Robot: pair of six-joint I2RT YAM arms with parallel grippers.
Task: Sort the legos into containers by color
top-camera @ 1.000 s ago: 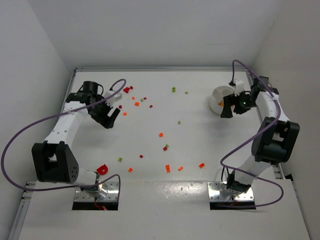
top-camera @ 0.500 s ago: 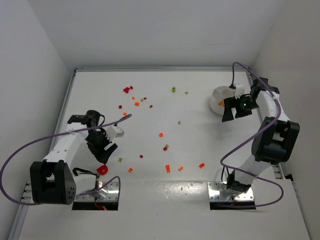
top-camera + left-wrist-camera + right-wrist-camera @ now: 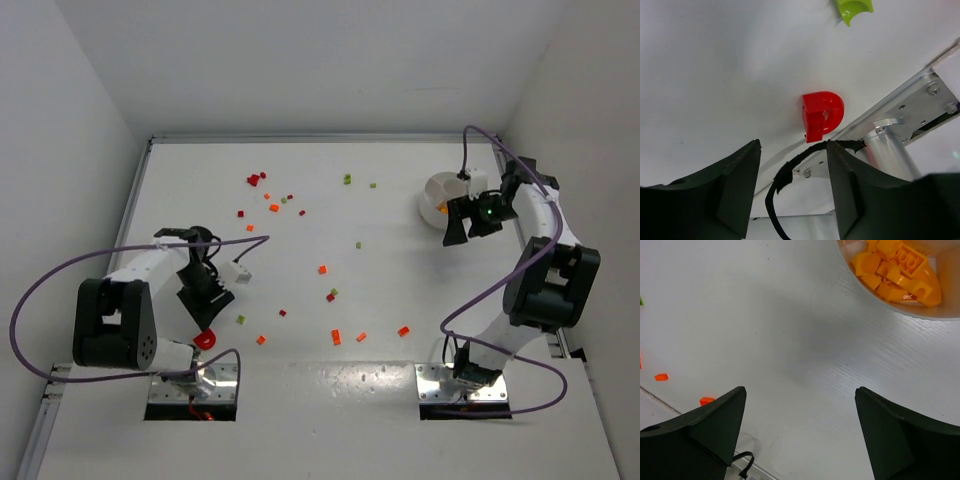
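White counter, legos (image 3: 322,269) scattered: left fingers (image 3: 730,190) are hovering parted and empty just short of a red arched brick (image 3: 822,115) lying beside the base plate (image 3: 910,105) (a black cable (image 3: 777,185) is looping close). Closing here risks snagging it or nudging the brick away. Right fingers (image 3: 705,425), spread empty, are hanging beside the orange-filled dish (image 3: 432,190).

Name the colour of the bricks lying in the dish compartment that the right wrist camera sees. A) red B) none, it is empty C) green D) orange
D: in the right wrist view a heap of orange bricks lies inside the dish at the top right.
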